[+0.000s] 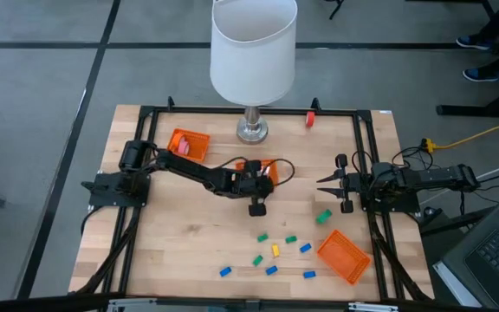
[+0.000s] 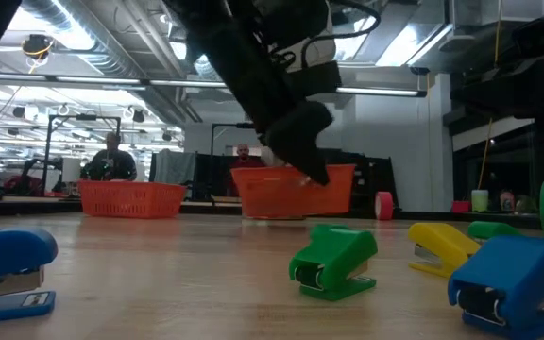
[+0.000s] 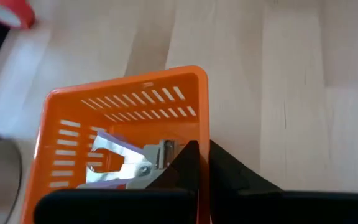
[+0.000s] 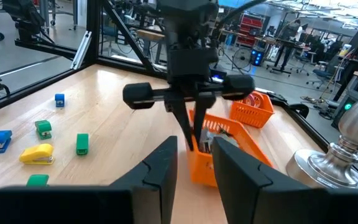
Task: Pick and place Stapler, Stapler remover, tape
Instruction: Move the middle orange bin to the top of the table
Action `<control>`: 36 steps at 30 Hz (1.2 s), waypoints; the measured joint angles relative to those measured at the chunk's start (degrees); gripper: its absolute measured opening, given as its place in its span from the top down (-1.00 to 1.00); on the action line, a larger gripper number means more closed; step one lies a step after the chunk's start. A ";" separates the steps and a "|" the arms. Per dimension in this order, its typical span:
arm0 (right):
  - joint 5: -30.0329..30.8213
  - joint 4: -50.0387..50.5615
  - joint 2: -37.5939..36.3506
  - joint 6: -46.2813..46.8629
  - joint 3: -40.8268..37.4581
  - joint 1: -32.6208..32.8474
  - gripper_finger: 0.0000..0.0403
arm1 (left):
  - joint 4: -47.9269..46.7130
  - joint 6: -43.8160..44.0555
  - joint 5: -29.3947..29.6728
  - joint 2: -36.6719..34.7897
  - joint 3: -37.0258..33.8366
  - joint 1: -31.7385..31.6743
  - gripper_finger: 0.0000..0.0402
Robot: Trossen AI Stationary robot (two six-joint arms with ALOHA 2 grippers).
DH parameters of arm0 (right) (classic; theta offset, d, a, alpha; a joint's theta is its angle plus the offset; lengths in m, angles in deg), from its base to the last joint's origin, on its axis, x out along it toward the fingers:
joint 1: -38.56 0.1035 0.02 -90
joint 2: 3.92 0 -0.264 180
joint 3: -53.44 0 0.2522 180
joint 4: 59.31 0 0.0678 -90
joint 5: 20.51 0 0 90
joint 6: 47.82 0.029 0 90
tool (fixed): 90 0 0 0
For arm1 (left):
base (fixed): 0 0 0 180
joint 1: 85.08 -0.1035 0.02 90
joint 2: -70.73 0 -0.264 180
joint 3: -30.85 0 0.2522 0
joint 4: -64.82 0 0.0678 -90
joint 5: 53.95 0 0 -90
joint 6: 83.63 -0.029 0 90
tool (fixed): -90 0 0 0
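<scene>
A wooden table carries a tall white lamp on a silver base at its far edge, with the left arm stretched across the middle and the right arm waiting at the right side. Three orange baskets sit on the wood: one near the left arm's base holding something pink, one at the near right, and a middle basket just in front of the lamp base. The left gripper has its fingers pinched on that middle basket's wall — one dark finger inside, one outside, the thin orange rim between them. Inside the basket lie pale silvery pieces (what they are cannot be told). The right gripper hovers near the right rail with its fingers spread, pointing toward the table's centre.

Small staplers are scattered over the near half — blue, green and yellow among them; in the low view blue staplers stand nearest, a green one and a yellow one just behind. A red roll of tape stands at the far edge, right of the lamp and well apart from the baskets. People show in the room beyond.
</scene>
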 joint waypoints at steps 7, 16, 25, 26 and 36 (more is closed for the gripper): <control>0.00 0.01 0.00 -0.02 0.00 0.01 0.47 | 6.66 -6.08 -2.35 2.41 0.00 -5.04 0.97; 0.00 0.00 0.00 -0.01 0.00 0.02 0.47 | 13.75 -12.91 -9.64 2.55 -0.04 -12.35 0.97; 0.00 0.00 0.00 0.00 0.00 0.01 0.47 | 11.27 -11.84 -15.98 2.55 -0.02 -16.47 0.94; 0.00 0.00 0.00 -0.01 0.00 0.01 0.47 | 10.92 -11.70 -16.38 2.55 -0.02 -16.49 0.94; 0.00 0.00 0.00 -0.02 0.00 0.01 0.47 | 11.74 -11.45 -16.40 2.55 -0.02 -15.77 0.73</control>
